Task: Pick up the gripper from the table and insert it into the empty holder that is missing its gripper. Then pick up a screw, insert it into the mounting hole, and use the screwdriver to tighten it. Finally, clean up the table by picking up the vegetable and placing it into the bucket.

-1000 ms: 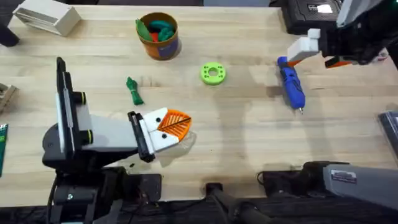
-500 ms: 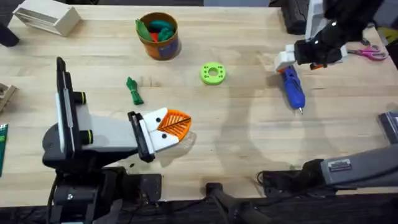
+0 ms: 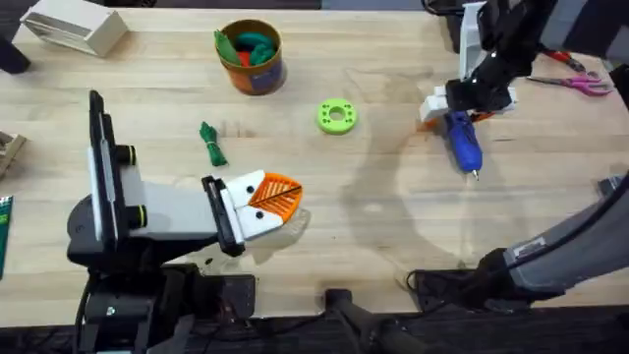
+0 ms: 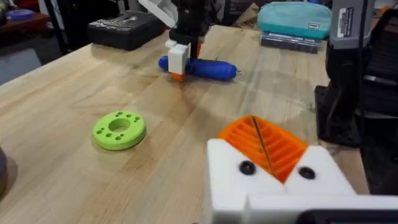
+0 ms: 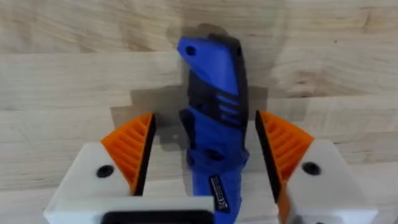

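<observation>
The blue screwdriver (image 5: 211, 140) with black grip lies flat on the table (image 3: 373, 226), between the right end effector's (image 5: 208, 152) spread orange pads.

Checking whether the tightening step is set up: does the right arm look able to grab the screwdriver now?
Probably yes. The right gripper is open, its orange pads on either side of the screwdriver lying on the table, with nothing gripped between them yet.
</observation>
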Available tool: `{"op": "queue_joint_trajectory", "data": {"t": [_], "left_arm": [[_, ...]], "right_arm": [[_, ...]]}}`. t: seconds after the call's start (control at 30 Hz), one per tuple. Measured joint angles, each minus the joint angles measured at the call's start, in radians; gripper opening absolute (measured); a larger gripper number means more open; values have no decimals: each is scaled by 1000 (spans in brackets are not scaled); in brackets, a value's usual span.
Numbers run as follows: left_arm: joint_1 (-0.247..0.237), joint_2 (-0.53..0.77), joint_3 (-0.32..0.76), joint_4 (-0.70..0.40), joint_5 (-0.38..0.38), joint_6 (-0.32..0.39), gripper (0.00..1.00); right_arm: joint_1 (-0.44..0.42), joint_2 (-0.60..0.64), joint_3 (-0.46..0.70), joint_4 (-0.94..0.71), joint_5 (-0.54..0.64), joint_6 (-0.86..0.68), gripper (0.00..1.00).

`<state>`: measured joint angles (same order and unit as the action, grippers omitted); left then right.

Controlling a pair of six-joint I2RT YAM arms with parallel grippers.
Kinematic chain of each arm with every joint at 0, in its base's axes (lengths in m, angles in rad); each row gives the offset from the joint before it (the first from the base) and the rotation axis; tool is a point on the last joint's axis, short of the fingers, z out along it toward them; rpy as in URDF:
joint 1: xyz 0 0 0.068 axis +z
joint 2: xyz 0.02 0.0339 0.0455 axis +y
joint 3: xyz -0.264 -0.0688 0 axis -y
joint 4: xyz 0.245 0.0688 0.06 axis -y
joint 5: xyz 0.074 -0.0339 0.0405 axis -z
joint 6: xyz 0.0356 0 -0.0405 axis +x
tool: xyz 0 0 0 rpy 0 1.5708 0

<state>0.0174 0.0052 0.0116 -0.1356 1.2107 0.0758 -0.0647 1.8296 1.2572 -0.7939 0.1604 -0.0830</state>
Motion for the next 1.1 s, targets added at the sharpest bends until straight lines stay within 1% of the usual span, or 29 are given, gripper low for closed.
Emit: {"op": "queue_joint_trajectory", "data": {"t": [0.13,0.2,0.3,0.4,0.47,0.53,0.63,0.67,0.7,1.03,1.1], "left_arm": [[0,0,0,0,0,0,5],[0,0,0,0,0,0,5],[0,0,0,0,0,0,5],[0,0,0,0,0,0,5],[0,0,0,0,0,0,5],[0,0,0,0,0,0,5],[0,0,0,0,0,0,5],[0,0,0,0,0,0,5],[0,0,0,0,0,0,5],[0,0,0,0,0,0,5],[0,0,0,0,0,0,5]], "right_arm": [[-5,10,0,4,-8,0,897],[-5,10,0,5,-13,0,862],[-5,12,0,9,-17,-1,761],[-6,12,0,15,-11,-3,572],[-8,15,0,17,-10,-4,507],[-9,16,0,17,-8,-7,402],[-10,17,0,19,-4,-8,206],[-10,19,0,20,-1,-11,75],[-10,20,0,21,0,-6,32],[-10,19,0,19,0,-7,28],[-9,1,1,7,-2,-6,28]]}}
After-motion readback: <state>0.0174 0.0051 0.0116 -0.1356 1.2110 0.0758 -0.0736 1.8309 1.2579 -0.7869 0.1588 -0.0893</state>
